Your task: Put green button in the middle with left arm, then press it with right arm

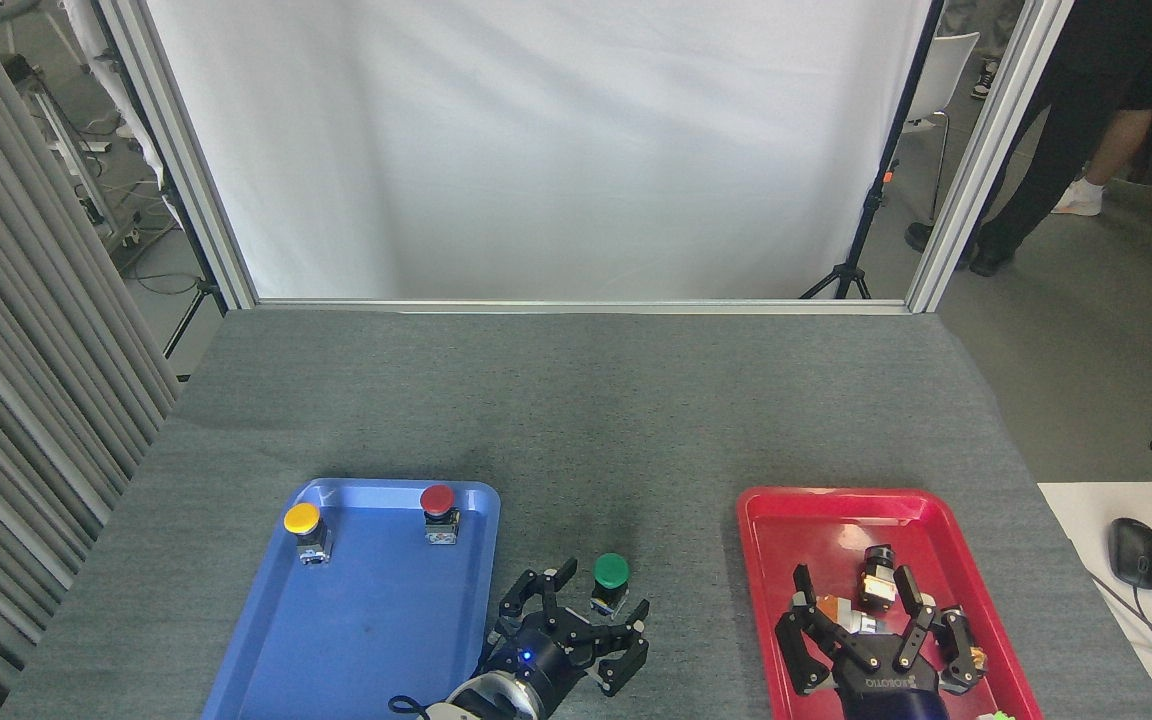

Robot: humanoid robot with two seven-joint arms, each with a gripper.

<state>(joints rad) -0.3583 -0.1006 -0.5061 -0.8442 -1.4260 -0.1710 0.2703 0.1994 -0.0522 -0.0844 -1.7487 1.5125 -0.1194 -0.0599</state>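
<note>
On the grey table [576,420], the green button [611,572] is set upright.
The left gripper [586,620] is spread around it; the right gripper [871,615] is splayed over the red tray [766,540].

The small push button with a round green mushroom cap [611,571] stands upright on its black-and-silver block body. It rests on the bare grey felt-like desk surface [576,420], between two trays.

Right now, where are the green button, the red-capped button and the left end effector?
green button [611,571], head view, on its round green cap.
red-capped button [437,499], head view, on its red cap.
left end effector [586,620], head view, midway between its spread fingertips.
</note>
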